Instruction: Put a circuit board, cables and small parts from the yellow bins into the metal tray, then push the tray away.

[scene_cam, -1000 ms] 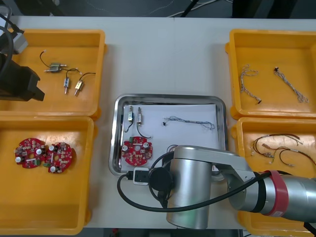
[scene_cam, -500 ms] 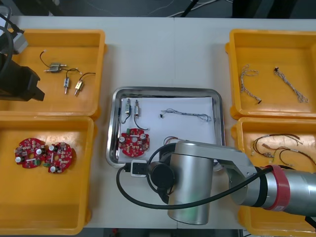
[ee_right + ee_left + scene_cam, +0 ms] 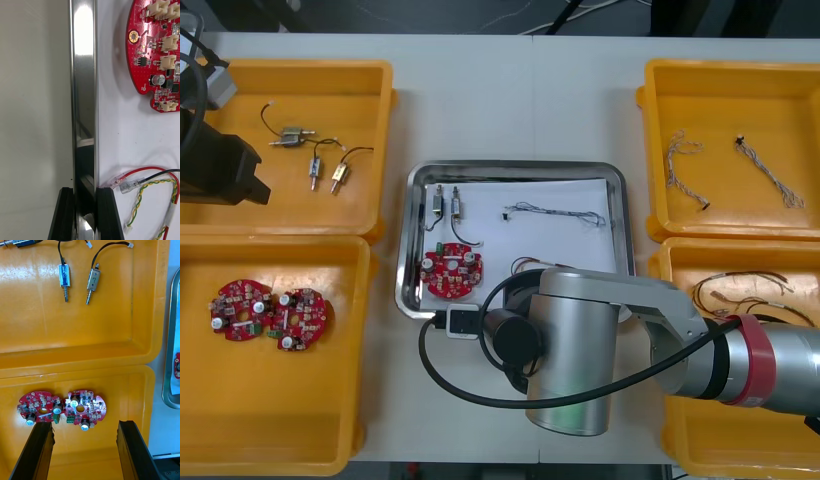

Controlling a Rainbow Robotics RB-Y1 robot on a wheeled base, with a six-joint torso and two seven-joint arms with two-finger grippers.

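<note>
The metal tray (image 3: 510, 168) sits mid-table, white inside, holding a round red circuit board (image 3: 450, 272), two small metal parts (image 3: 448, 205), a blue and white cable (image 3: 555, 214) and a red and yellow cable (image 3: 530, 265). My right arm (image 3: 580, 350) covers the tray's near edge. In the right wrist view my right gripper (image 3: 85, 189) is shut on the tray's rim (image 3: 84, 75), one finger on each side, with the circuit board (image 3: 157, 56) and red and yellow cable (image 3: 150, 183) just inside. My left gripper (image 3: 83, 424) hangs open above two circuit boards (image 3: 80, 410) in a left bin.
The left far bin (image 3: 300, 75) holds small metal parts (image 3: 325, 170); the left near bin (image 3: 280, 245) holds two circuit boards (image 3: 270, 312). The right far bin (image 3: 730, 70) holds twisted cables, the right near bin (image 3: 670, 260) red and yellow ones. Bare table lies beyond the tray.
The tray has slid away from me toward the far edge, with the right arm following behind it. The left arm has not moved.
</note>
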